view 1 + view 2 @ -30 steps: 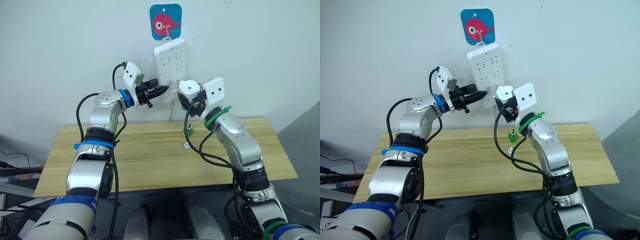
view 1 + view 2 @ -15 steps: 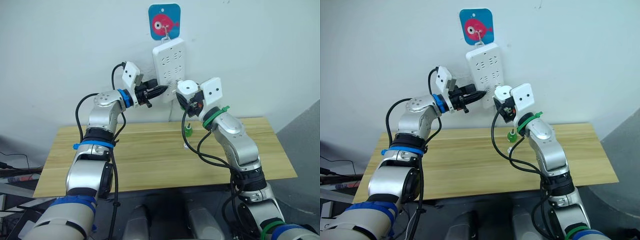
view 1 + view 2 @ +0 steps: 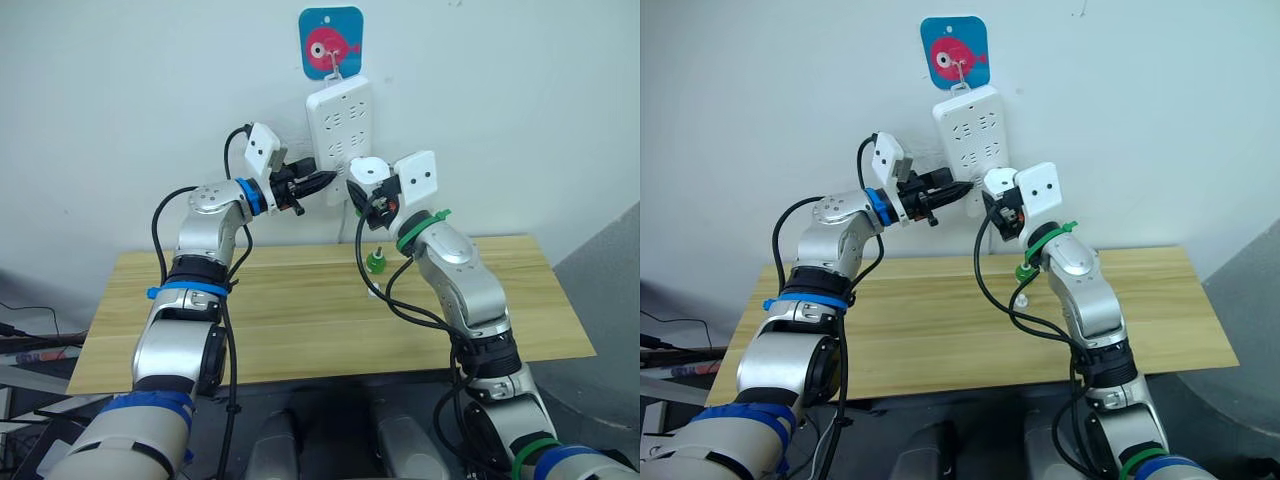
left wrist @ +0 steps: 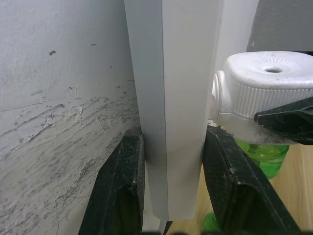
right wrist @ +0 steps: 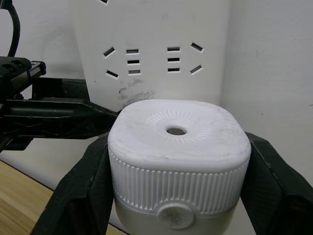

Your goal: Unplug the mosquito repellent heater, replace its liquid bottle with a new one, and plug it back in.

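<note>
While left hand (image 3: 322, 182) pinches strip (image 3: 340, 120), heater (image 5: 177, 147) gripped

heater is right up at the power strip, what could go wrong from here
1. The right gripper holds the heater by its ribbed sides, with its prongs hidden from view, so they may miss the slots.
2. The power strip hangs from a hook on the wall; the left gripper pinches only its edge, so a push might swing it.
3. The green bottle on the table sits under the right arm and could be knocked.
</note>
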`<state>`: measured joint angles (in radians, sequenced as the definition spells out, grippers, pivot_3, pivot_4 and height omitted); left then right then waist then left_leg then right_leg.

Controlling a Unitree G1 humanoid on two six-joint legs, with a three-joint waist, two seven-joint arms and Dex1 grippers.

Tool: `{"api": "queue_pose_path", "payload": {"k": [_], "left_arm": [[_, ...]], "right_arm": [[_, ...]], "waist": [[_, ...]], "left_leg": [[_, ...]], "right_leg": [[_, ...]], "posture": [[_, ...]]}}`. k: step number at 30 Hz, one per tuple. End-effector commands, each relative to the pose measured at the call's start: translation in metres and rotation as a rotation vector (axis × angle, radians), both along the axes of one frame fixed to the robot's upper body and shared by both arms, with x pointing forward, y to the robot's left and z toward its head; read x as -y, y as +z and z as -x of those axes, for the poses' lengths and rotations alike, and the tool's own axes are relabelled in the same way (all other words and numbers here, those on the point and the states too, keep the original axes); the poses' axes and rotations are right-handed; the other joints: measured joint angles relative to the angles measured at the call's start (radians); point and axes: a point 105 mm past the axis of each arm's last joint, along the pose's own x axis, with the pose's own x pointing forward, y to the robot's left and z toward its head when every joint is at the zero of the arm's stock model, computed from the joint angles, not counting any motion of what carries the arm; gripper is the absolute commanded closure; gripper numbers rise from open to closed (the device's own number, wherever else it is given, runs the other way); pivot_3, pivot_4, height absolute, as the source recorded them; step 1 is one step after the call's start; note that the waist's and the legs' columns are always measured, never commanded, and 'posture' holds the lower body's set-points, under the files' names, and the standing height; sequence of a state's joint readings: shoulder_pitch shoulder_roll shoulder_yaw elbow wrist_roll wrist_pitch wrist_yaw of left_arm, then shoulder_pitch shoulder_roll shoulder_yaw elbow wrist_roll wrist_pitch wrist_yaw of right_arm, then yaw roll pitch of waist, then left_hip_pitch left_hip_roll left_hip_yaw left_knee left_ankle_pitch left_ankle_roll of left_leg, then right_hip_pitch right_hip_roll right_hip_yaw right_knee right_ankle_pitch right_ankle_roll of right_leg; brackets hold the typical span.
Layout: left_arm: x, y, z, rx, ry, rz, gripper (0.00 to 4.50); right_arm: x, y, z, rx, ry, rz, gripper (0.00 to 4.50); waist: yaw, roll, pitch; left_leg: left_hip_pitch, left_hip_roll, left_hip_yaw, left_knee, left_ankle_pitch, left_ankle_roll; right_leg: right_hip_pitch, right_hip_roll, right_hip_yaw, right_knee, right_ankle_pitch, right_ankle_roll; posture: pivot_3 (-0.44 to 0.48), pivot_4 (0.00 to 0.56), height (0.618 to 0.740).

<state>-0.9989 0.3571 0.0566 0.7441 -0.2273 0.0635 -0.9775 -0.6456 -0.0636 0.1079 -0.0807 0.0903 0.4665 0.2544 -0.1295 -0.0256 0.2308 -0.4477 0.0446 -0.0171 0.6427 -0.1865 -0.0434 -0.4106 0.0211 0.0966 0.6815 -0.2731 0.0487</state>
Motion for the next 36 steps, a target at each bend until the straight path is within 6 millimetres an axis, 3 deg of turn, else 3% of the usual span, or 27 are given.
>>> {"api": "queue_pose_path", "payload": {"k": [1, 14, 18, 24, 29, 32, 36], "left_arm": [[0.008, 0.013, 0.002, 0.039, -0.009, 0.01, 3.17], [0.005, 0.012, 0.002, 0.034, -0.001, 0.01, 3.17], [-0.004, 0.012, -0.004, 0.061, 0.061, -0.014, 3.17], [-0.024, 0.02, -0.01, 0.141, 0.164, -0.04, 3.17], [-0.052, 0.024, -0.012, 0.196, 0.281, -0.067, 1.53], [-0.064, 0.022, -0.008, 0.213, 0.305, -0.1, 0.82], [-0.09, 0.021, 0.0, 0.221, 0.38, -0.132, 0.82]], "right_arm": [[-0.021, 0.011, -0.002, 0.016, 0.072, -0.022, 1.46], [-0.025, 0.011, -0.006, 0.001, 0.148, -0.027, 1.46], [-0.014, 0.017, -0.002, 0.031, 0.11, -0.051, 0.17], [0.0, 0.01, 0.018, 0.048, 0.1, 0.049, 0.07], [0.009, 0.006, 0.032, 0.032, 0.096, 0.082, 0.0], [0.009, 0.004, 0.04, 0.024, 0.114, 0.103, 0.0], [0.003, 0.0, 0.055, 0.011, 0.173, 0.132, 0.0]], "waist": [[-0.005, 0.0, 0.0], [-0.013, 0.0, 0.0], [-0.007, 0.0, 0.0], [0.002, 0.0, 0.0], [-0.007, 0.0, 0.001], [-0.009, 0.0, 0.002], [-0.018, 0.0, 0.002]], "left_leg": [[0.0, 0.0, 0.0, 0.0, 0.0, 0.0], [0.002, 0.0, 0.001, 0.0, 0.001, 0.002], [0.002, 0.0, 0.0, 0.0, 0.001, 0.002], [-0.003, -0.004, 0.001, -0.003, 0.001, 0.002], [-0.003, -0.002, 0.001, -0.004, 0.001, 0.002], [-0.002, -0.001, 0.001, -0.005, 0.002, 0.002], [-0.002, 0.002, 0.003, -0.008, 0.002, 0.002]], "right_leg": [[0.0, 0.0, 0.0, 0.0, 0.0, 0.0], [0.001, 0.0, 0.001, 0.001, 0.002, 0.0], [0.001, 0.0, 0.0, 0.001, 0.002, 0.0], [-0.002, -0.005, 0.0, -0.001, 0.001, 0.001], [-0.005, -0.003, 0.001, -0.001, 0.001, 0.001], [-0.006, -0.001, 0.0, 0.0, 0.001, 0.001], [-0.01, 0.002, 0.004, 0.001, 0.002, -0.001]], "posture": [[-0.153, 0.223, 0.74], [-0.149, 0.22, 0.74], [-0.148, 0.22, 0.74], [-0.135, 0.221, 0.74], [-0.126, 0.22, 0.74], [-0.112, 0.218, 0.74], [-0.094, 0.217, 0.74]]}}
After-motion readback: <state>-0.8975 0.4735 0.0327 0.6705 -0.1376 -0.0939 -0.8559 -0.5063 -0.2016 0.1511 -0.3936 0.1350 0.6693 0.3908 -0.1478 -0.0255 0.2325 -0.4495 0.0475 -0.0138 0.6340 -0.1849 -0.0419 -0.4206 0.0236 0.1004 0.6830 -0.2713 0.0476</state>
